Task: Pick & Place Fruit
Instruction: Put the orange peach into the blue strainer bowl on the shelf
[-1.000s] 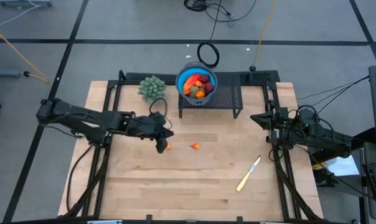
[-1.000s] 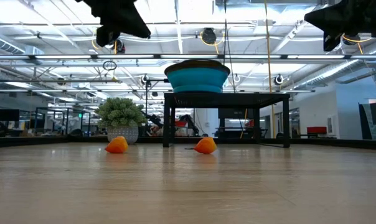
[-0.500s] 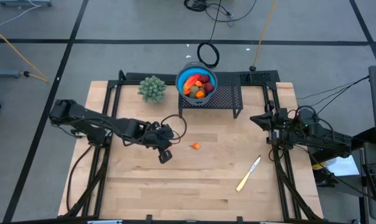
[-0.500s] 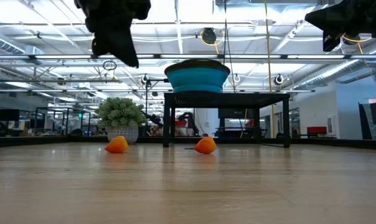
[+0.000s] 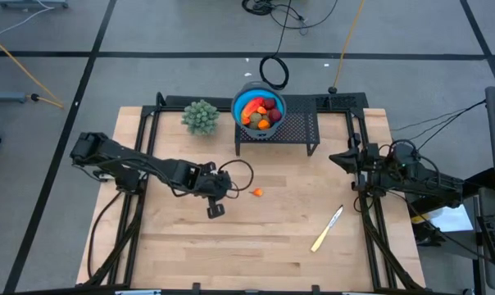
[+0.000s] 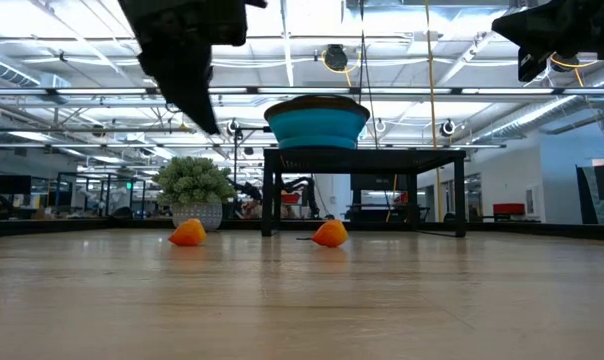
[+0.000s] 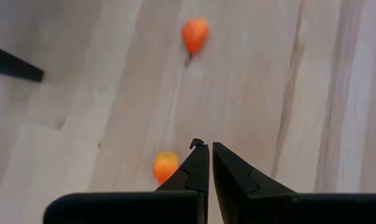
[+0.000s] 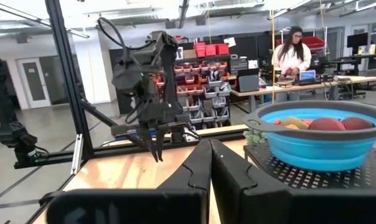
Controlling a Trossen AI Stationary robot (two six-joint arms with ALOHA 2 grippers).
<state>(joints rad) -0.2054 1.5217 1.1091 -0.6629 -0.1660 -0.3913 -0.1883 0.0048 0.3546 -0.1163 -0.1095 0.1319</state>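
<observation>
Above table centre, left end effector point(image 7: 205, 147) closed, empty — orange fruit point(image 7: 195, 34) stem toward it

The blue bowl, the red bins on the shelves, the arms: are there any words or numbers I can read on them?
None can be read.
Round blue plastic bowl: plain, no letters.
Red storage bins on the shelves behind the table: any labels are too small to read.
Left gripper and right gripper: plain dark fingers, no markings.
Pale yellowish knife: no writing shows.
</observation>
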